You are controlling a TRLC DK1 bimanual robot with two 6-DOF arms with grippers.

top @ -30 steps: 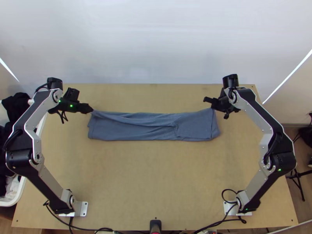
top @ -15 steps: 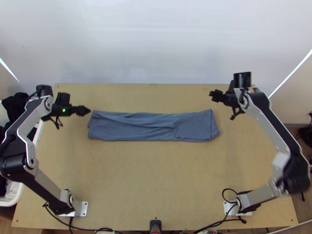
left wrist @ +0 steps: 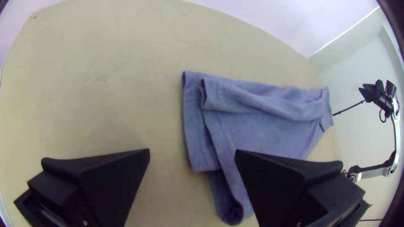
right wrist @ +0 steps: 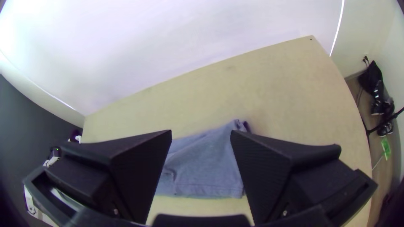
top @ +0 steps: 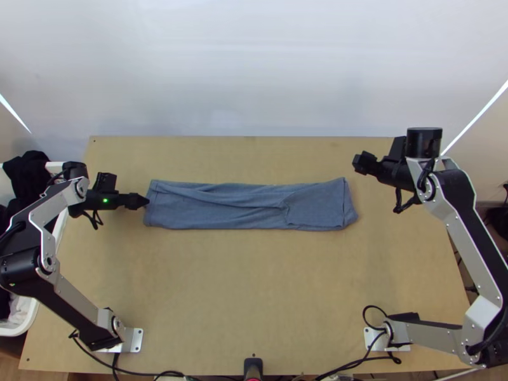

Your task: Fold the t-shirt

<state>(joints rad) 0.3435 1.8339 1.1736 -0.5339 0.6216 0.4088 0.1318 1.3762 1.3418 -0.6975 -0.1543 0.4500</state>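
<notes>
Top view: the blue-grey t-shirt (top: 222, 213) lies on the light wooden counter (top: 254, 286), folded into a long, narrow strip that runs from side to side, nearer the counter's far edge than its near one. Loose creases run along it from the left end, and toward the right end a broad, smoother flap of cloth lies on top.

I have my left gripper (top: 147, 202) at the strip's left end, pointing in toward it; whether it touches the cloth I cannot tell. Left wrist view shows its two fingers wide apart, with nothing between them gripped.

My right gripper (top: 357, 162) is near the strip's far right corner, apart from the cloth. Its fingers, too, stand wide apart in the right wrist view, and hold nothing.

To my left, beside the counter, is a white bin (top: 26, 327) with dark clothes (top: 25, 174) and some white cloth (top: 19, 305) in it. Black cables (top: 136, 373) run along the counter's near edge.
</notes>
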